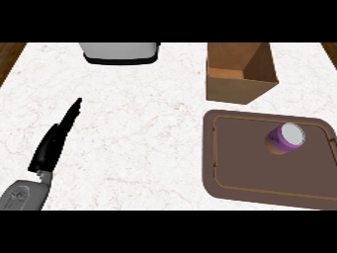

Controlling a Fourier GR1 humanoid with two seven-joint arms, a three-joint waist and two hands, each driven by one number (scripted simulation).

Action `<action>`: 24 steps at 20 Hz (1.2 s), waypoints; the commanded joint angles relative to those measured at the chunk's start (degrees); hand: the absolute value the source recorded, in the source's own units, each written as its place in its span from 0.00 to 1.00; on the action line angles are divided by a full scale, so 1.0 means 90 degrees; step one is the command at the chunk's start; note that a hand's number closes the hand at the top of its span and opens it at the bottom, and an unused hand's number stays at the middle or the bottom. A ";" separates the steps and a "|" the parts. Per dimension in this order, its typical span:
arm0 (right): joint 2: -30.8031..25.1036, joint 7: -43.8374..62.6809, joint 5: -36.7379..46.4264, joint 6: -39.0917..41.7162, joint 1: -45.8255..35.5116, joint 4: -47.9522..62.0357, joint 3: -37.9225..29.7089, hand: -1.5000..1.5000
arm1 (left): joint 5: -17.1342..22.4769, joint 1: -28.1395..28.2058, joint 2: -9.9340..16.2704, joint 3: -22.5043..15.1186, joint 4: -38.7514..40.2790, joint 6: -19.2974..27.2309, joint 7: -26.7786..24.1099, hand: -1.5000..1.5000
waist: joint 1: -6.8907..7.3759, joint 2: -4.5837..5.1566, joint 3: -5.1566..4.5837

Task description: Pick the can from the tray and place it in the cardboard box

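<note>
The can (287, 138) stood untouched on the brown tray (233, 168), the cardboard box (240, 74) beyond it held nothing visible, the left hand (54, 141) lay straight-fingered far off, so everything remained undone.

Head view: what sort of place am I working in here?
Likely a kitchen counter: a white marble-look countertop, a grey appliance at the far edge, and a brown tray holding a purple can.
</note>
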 commanded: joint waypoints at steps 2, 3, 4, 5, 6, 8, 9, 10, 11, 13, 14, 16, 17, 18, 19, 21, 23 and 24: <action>-0.0052 0.0357 0.0296 0.0495 -0.0908 0.0615 0.0044 0.00 | -0.0060 0.0007 0.0059 0.0228 -0.0157 -0.0278 0.0143 0.50 | 0.0028 -0.0002 0.0005; 0.0230 0.0189 0.0389 0.0508 -0.0437 0.0301 0.0053 0.00 | -0.0214 0.0208 -0.0192 0.0163 -0.0282 -0.0117 0.0084 0.50 | 0.0002 -0.0006 0.0004; 0.0287 0.0405 0.0542 0.0507 -0.0862 0.0410 0.0202 0.00 | -0.0301 0.0001 -0.0184 0.0208 0.0012 -0.0184 -0.0068 0.50 | 0.0005 -0.0002 0.0004; 0.0472 -0.0084 0.0658 0.0368 -0.0259 0.0306 0.0083 0.00 | -0.0206 0.0132 -0.0149 0.0369 -0.0133 -0.0292 -0.0045 0.50 | -0.0011 -0.0006 0.0004; 0.0612 0.0199 0.0976 0.0206 -0.0715 0.0630 0.0409 0.00 | -0.0261 0.0263 -0.0239 0.0284 0.0039 -0.0244 -0.0357 0.50 | 0.0009 -0.0002 0.0004; 0.0466 0.0200 0.0875 0.0216 -0.1031 0.0768 -0.0031 0.00 | -0.0341 0.0166 -0.0188 0.0291 -0.0707 -0.0299 0.0469 0.50 | 0.0016 -0.0008 0.0006; 0.0449 0.0649 0.0925 0.0380 -0.1341 0.0562 0.0074 0.00 | -0.0203 -0.0118 -0.0024 0.0593 0.0005 -0.0515 0.0074 0.50 | 0.0009 -0.0001 0.0003; 0.0513 -0.0190 0.0948 0.0042 -0.1103 0.1006 -0.0111 0.00 | -0.0331 -0.0271 -0.0284 0.0549 0.0605 -0.0415 -0.0269 0.50 | -0.0018 0.0002 0.0004; 0.0800 -0.0366 0.1098 -0.0329 -0.1102 0.1101 0.0047 0.00 | -0.0105 -0.0153 -0.0024 0.0677 0.0122 -0.0703 0.0003 0.50 | -0.0001 -0.0002 0.0006; 0.0690 -0.0156 0.1029 -0.0216 -0.1452 0.1084 -0.0150 0.00 | -0.0305 0.0090 -0.0100 0.0681 0.0268 -0.0565 -0.0407 0.50 | 0.0006 -0.0002 0.0004; 0.1051 -0.0117 0.1488 -0.0560 -0.1347 0.1134 0.0184 0.00 | -0.0333 -0.0230 -0.0200 0.0609 -0.0226 -0.0575 0.0407 0.50 | 0.0005 -0.0005 0.0006; 0.0947 0.0000 0.1566 -0.0238 -0.1519 0.1187 0.0147 0.00 | -0.0619 -0.0126 -0.0586 0.0546 0.0343 -0.0337 -0.0227 0.50 | -0.0004 0.0000 0.0004; 0.0542 0.0359 0.1269 0.0342 -0.1733 0.0962 -0.0133 0.00 | -0.0661 -0.0120 -0.0588 0.0541 0.0046 -0.0252 0.0104 0.50 | 0.0002 -0.0003 0.0003; 0.0934 0.0018 0.1780 -0.0263 -0.1703 0.1452 0.0216 0.00 | -0.0348 0.0173 -0.0208 0.0718 -0.0537 -0.0771 0.0338 0.50 | 0.0027 -0.0005 0.0006; 0.0724 -0.0064 0.1612 0.0079 -0.1701 0.1450 0.0019 0.00 | -0.0448 0.0070 -0.0307 0.0794 -0.0174 -0.0744 0.0006 0.50 | 0.0009 -0.0003 0.0004; 0.0796 0.0105 0.1708 0.0136 -0.2029 0.1670 0.0048 0.00 | -0.0593 0.0337 -0.0461 0.0690 -0.0436 -0.0698 0.0135 0.50 | 0.0018 -0.0004 0.0005; 0.1012 0.0379 0.2004 0.0132 -0.1851 0.1280 0.0290 0.00 | -0.0692 0.0260 -0.0676 0.0625 -0.0555 -0.0581 0.0146 0.50 | 0.0009 -0.0005 0.0004; 0.0857 0.0110 0.1949 0.0037 -0.2139 0.1871 0.0116 0.00 | -0.1015 0.0342 -0.0888 0.0454 -0.0196 -0.0215 -0.0124 0.50 | 0.0014 -0.0001 0.0005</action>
